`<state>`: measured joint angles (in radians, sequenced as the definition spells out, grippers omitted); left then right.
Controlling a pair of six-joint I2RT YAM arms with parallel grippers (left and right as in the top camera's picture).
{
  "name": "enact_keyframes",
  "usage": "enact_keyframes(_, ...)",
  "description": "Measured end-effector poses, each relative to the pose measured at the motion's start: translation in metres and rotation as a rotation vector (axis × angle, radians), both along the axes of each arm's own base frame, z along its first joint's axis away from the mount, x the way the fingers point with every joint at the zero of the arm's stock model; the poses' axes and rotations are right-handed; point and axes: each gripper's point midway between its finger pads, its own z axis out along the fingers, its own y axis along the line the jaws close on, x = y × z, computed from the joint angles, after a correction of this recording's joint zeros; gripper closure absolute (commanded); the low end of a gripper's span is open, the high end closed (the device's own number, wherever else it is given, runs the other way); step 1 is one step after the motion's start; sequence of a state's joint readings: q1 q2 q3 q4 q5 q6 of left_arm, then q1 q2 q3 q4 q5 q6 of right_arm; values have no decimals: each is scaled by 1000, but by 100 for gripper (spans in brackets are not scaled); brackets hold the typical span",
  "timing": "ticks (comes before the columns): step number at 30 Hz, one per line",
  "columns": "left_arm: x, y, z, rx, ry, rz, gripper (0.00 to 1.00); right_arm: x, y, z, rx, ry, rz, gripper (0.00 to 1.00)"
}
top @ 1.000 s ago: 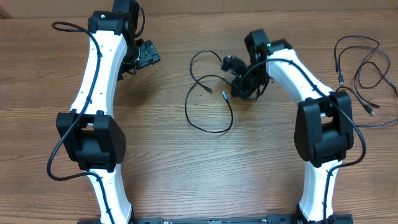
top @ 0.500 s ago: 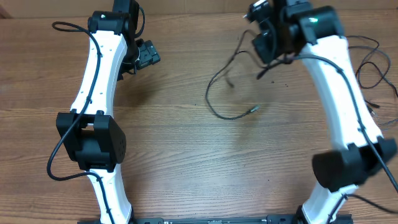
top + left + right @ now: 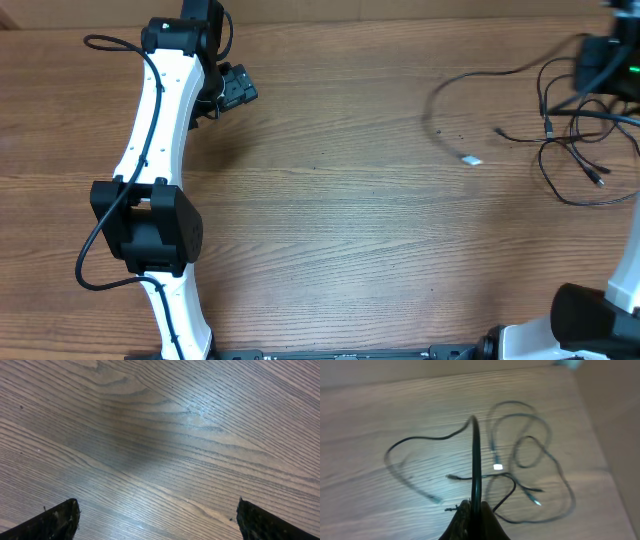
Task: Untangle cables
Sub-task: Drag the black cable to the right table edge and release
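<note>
Your right gripper point(image 3: 475, 510) has swung far rightward, clamped on one cable point(image 3: 475, 460) rising from its fingers; loose cables point(image 3: 547, 122) sprawl directly beneath it. Left gripper point(image 3: 157, 522) stands wide, empty, well apart.

The cables point(image 3: 548, 128) lie on the worktop point(image 3: 350, 220) at three o'clock, with one strand reaching inward toward the centre. The left arm point(image 3: 150, 150) runs from seven to eleven o'clock — well apart from them.

Swings right gripper point(image 3: 474, 506) from centre out to far right corner, hauling pinched cable point(image 3: 475, 455) off middle, over beside loose cords point(image 3: 548, 125).
</note>
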<state>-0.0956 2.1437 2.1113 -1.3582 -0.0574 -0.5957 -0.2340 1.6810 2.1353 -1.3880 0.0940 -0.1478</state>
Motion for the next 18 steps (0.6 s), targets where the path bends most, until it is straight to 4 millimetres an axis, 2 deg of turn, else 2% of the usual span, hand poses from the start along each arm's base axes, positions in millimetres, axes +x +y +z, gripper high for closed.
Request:
enact_keyframes(1, 0, 0, 0, 0, 0, 0, 0, -7, -18, 2, 0, -8, -51, 96)
enact_keyframes(3, 0, 0, 0, 0, 0, 0, 0, -13, -37, 3, 1, -11, -102, 96)
enact_keyframes(4, 0, 0, 0, 0, -1, 0, 0, -19, -53, 4, 0, -15, -148, 96)
enact_keyframes(5, 0, 0, 0, 0, -1, 0, 0, -21, -59, 4, 0, -17, -165, 96)
enact_keyframes(10, 0, 0, 0, 0, -1, 0, 0, -45, -114, 8, -9, -45, -316, 96)
enact_keyframes(16, 0, 0, 0, 0, -1, 0, 0, -73, -161, 10, -19, -60, -451, 96)
enact_keyframes(18, 0, 0, 0, 0, -1, 0, 0, -80, -176, 5, -15, -49, -489, 96)
